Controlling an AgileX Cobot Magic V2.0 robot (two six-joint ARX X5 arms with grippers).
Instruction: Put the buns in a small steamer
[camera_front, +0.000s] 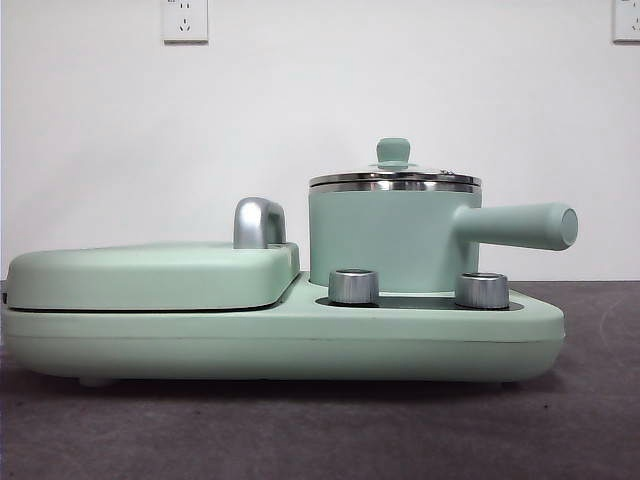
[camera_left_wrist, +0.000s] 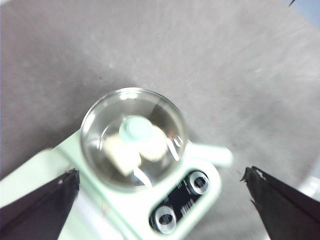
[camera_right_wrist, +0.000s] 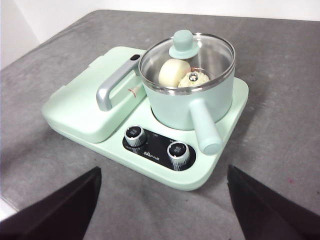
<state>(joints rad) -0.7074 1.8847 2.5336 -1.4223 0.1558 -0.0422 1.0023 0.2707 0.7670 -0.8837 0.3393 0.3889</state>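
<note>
Two steel knobs (camera_front: 353, 286) sit nearest on the cooker base (camera_front: 300, 345). Both buns (camera_right_wrist: 174, 72) are inside the small steamer (camera_right_wrist: 192, 102), glass lid (camera_right_wrist: 187, 55) on. My left tool (camera_left_wrist: 160, 200) hangs above the pot, jaws apart, empty. My right tool (camera_right_wrist: 162, 200) sits off the knob side, jaws apart, clear of the worktop (camera_right_wrist: 280, 100).

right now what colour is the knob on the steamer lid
Mint green, matching the pot; the knob on the glass lid shows best in the right wrist view.
</note>
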